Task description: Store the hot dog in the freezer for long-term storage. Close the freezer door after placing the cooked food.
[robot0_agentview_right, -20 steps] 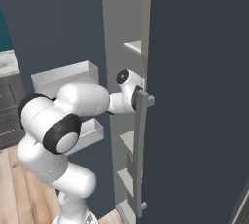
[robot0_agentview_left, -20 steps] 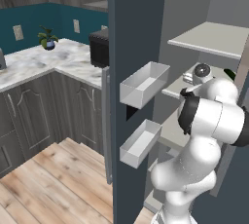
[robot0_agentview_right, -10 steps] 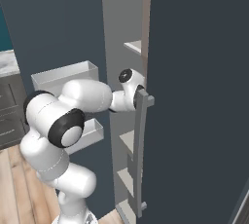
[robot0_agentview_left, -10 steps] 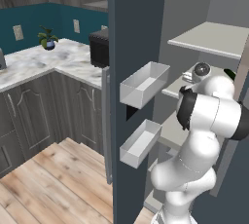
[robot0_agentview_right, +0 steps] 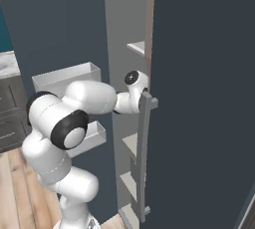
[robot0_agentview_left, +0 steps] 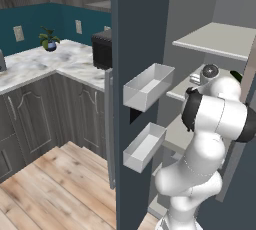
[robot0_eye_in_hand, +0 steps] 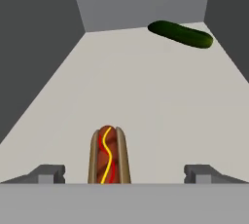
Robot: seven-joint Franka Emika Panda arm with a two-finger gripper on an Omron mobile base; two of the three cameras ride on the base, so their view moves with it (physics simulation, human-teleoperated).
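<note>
The hot dog (robot0_eye_in_hand: pixel 108 155), a reddish sausage with a yellow squiggle in a tan bun, lies on the freezer's pale grey shelf (robot0_eye_in_hand: pixel 136 96). My gripper (robot0_eye_in_hand: pixel 125 173) is open, and its dark fingertips (robot0_eye_in_hand: pixel 48 172) stand wide apart on either side of the bun without touching it. In the left base view my arm's wrist (robot0_agentview_left: pixel 209 73) reaches in over the freezer shelves (robot0_agentview_left: pixel 220 39). The freezer door (robot0_agentview_left: pixel 140 24) stands open to the left, its white bins (robot0_agentview_left: pixel 148 86) facing inward.
A dark green cucumber (robot0_eye_in_hand: pixel 180 34) lies at the back right of the same shelf. The other slate-grey door with its silver handle (robot0_agentview_right: pixel 143 158) stands close to the right of my forearm. A black microwave (robot0_agentview_left: pixel 101 49) sits on the marble counter (robot0_agentview_left: pixel 40 64).
The jaws have spread apart and the hot dog rests free on the shelf. My upper arm has shifted slightly while the wrist stays inside the freezer.
</note>
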